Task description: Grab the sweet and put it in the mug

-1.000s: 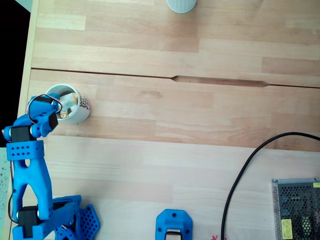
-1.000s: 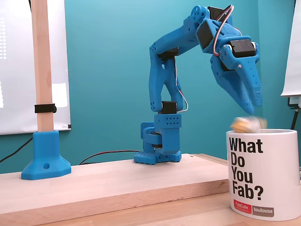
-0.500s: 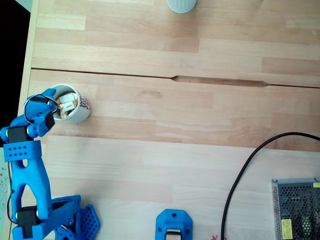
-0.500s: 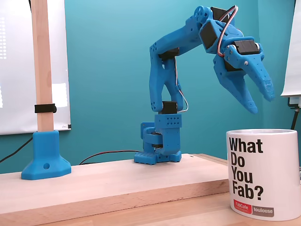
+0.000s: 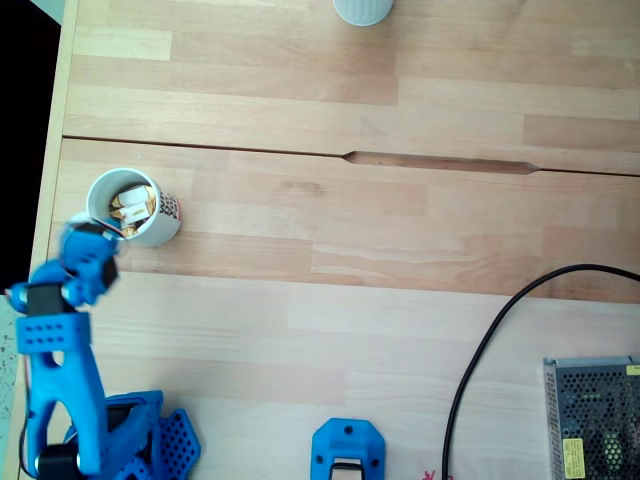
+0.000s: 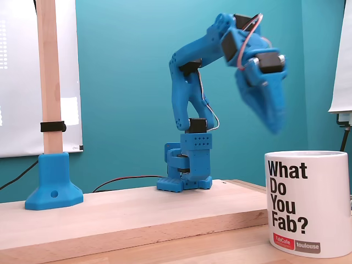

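A teal wall [image 6: 121, 82] is filling the backdrop in a fixed view, with white sheets [image 6: 16, 77] hanging on it at the left and a pale board [image 6: 341, 55] showing at the right edge. A wooden post [image 6: 50, 71] is standing upright in a blue base [image 6: 53, 182]. The pale wood surface [image 5: 380, 330] is lying in planks, a dark seam [image 5: 300, 152] running across it. A black cable [image 5: 480, 350] is curving over it near a metal mesh box [image 5: 592, 420]. Even daylight is falling on everything.
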`<state>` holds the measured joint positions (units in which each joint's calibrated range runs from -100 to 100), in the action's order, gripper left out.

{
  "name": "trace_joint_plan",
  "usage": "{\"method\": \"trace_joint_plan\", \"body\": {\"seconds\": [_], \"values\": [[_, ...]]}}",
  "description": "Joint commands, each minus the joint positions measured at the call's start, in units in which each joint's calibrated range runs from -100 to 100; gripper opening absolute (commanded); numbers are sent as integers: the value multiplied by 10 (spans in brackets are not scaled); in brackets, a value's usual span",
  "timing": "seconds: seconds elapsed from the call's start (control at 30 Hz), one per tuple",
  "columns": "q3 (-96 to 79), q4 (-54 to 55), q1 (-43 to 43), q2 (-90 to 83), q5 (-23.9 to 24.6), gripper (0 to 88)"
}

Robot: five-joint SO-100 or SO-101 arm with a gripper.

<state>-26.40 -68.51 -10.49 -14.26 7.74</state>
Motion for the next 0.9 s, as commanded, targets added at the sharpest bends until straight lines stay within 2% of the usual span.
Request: {"method": "trace_joint_plan", "body": {"seconds": [0.0, 0.3, 0.7, 0.87], "values": [[-128, 2, 26, -80, -2, 55], [-379, 13, 41, -290, -2, 55], [-575, 13, 39, -640, -3, 55], [-600, 3, 41, -736, -4, 55]]}}
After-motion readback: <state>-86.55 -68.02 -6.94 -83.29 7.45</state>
